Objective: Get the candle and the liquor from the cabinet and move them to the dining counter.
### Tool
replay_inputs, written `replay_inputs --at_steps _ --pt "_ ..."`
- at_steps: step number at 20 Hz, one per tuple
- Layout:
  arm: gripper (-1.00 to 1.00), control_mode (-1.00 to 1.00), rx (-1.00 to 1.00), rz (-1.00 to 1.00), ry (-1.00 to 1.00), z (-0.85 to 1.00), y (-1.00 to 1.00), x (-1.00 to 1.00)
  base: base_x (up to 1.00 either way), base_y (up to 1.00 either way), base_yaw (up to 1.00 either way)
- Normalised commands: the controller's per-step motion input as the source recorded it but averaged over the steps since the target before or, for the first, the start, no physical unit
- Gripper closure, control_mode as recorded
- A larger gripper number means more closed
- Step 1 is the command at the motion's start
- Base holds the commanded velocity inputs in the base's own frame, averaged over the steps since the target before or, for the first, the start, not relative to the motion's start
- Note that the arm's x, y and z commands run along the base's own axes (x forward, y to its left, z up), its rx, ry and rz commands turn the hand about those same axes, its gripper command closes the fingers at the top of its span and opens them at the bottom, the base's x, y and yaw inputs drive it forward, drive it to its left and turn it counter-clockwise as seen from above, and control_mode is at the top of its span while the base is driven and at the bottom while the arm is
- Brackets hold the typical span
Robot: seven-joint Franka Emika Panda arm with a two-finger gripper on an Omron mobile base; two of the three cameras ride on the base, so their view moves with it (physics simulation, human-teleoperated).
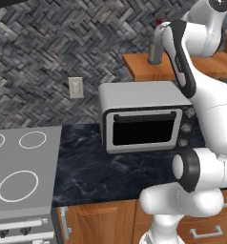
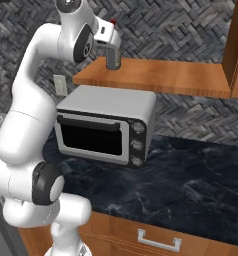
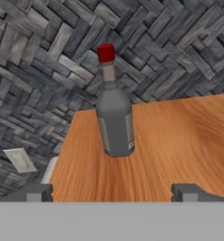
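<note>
My claw (image 3: 112, 193) stands wide with nothing between the fingers, its two tips poking up at the bottom of the hand view. Ahead of it, the liquor (image 3: 114, 113) stands upright on the cabinet (image 3: 180, 141) shelf board, near the board's left end, apart from my fingers. From the base views my own arm hides only part of the bottle. Below the shelf sits a toaster oven on the marble wall counter (image 2: 201, 180).
</note>
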Motion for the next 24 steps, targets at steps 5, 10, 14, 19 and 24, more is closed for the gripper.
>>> replay_inputs --at_steps 5,10,14,19,24 --pt "-1.0 -1.0 -0.08 0.0 0.0 0.01 0.0 0.19 0.0 0.0 0.0" --pt "-1.0 -1.0 -0.11 0.0 0.0 -0.1 0.0 0.22 0.0 0.0 0.0" --pt "-1.0 -1.0 -0.07 0.0 0.0 -0.02 0.0 0.33 0.0 0.0 0.0" --pt "-1.0 -1.0 0.0 0.0 0.0 0.0 0.0 0.37 0.0 0.0 0.0" --pt "-1.0 -1.0 0.0 0.0 0.0 0.0 0.0 0.33 0.0 0.0 0.0"
